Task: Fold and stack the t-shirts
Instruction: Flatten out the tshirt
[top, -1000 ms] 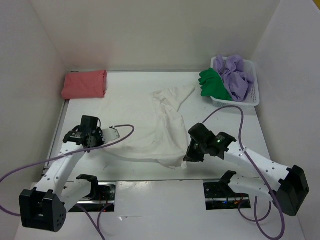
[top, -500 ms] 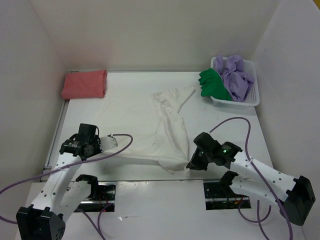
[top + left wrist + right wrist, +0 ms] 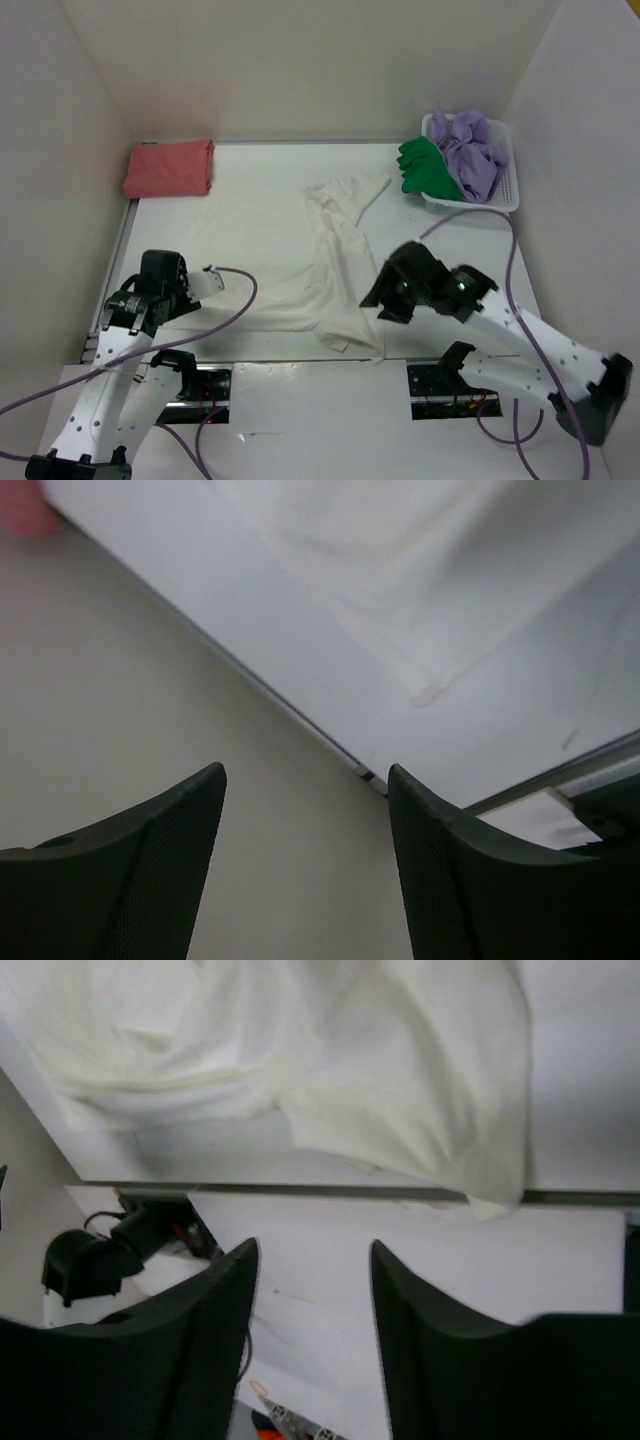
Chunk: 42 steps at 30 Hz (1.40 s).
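The cream-white t-shirt (image 3: 300, 260) lies spread and rumpled across the middle of the table, its near hem by the front edge. In the left wrist view one corner of this shirt (image 3: 400, 570) rests flat on the table. My left gripper (image 3: 182, 285) is just off its left edge, open (image 3: 305, 780) with nothing between the fingers. My right gripper (image 3: 385, 300) hovers over the shirt's near right corner (image 3: 350, 1060), open (image 3: 314, 1255) and empty. The salmon-red t-shirt (image 3: 168, 168) lies folded at the back left. The green (image 3: 425, 167) and lavender (image 3: 470, 150) t-shirts are bunched in the basket.
The white mesh basket (image 3: 505, 190) stands at the back right corner. White walls close in the table on the left, back and right. Purple cables trail from both arms along the front edge, near two openings in the base plate (image 3: 440, 385).
Both grippers have opened and let go of the cream-white shirt, after dragging its near edge toward the front. The left gripper moved left; the right one has risen.
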Each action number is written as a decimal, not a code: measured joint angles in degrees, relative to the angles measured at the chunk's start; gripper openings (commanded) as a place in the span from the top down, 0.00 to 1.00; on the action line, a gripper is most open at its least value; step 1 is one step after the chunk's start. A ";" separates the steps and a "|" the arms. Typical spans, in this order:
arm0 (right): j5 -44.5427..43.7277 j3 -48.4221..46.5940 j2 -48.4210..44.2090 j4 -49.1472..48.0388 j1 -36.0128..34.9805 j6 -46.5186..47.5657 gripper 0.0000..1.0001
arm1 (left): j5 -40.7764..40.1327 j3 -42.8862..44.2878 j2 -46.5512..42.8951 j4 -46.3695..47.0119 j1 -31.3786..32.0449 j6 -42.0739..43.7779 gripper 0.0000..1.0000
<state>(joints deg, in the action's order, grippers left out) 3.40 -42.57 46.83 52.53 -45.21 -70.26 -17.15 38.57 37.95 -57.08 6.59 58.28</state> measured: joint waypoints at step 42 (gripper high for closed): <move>1.29 -7.04 42.64 -23.52 41.57 29.07 0.95 | 5.55 24.76 66.03 41.24 -16.48 -16.35 0.23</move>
<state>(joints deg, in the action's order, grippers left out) 4.69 -49.60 89.47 29.02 -3.64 -41.19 -11.60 63.33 103.98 -15.84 -9.89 41.93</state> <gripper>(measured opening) 0.027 0.772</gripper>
